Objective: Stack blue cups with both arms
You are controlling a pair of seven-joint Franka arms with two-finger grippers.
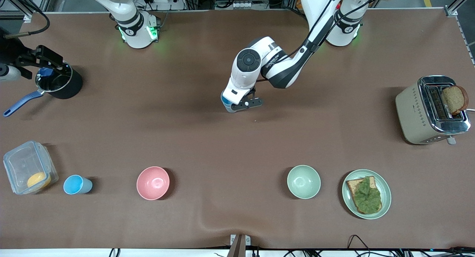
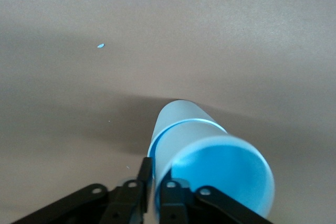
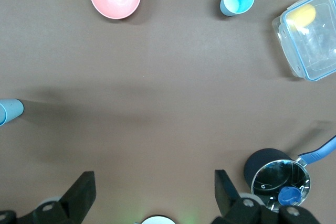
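Gripping nested blue cups [image 2: 210, 156] – left end effector [image 2: 155, 184]; right end effector [image 3: 152, 192] open – pot [image 3: 278, 179] beneath

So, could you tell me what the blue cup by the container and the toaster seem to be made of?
The blue cup looks like matte plastic: even light-blue colour, soft sheen, thin rim. The toaster seems to have a cream matte body, plastic or painted metal, under a polished metal top that mirrors its surroundings.

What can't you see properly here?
Front view: the left gripper, over mid-table, hides most of its held blue cup.
Front view: the picture's edge cuts off the arm of the right gripper, open over the pot.
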